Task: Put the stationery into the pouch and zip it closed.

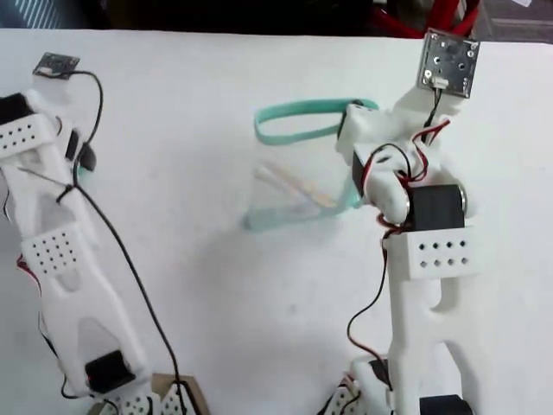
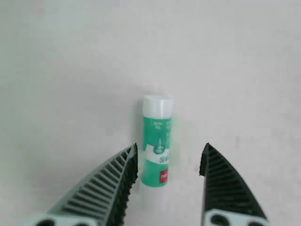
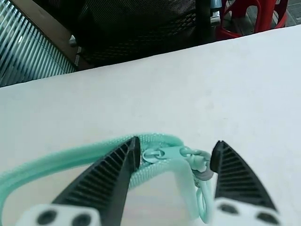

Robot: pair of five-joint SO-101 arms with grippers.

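The right arm [image 1: 432, 242] hangs over the open pouch's [image 1: 289, 197] end.

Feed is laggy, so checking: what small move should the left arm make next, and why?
Probably lower the left claw slightly and close it on the glue stick. Its fingers stand open on either side of the stick, which lies on the table, not yet in the pouch.

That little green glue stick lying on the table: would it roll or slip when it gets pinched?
Probably apt to roll: the glue stick is a round tube lying on its side on the flat table. Its smooth plastic may slip, though the left end effector, ribbed inside, should help.
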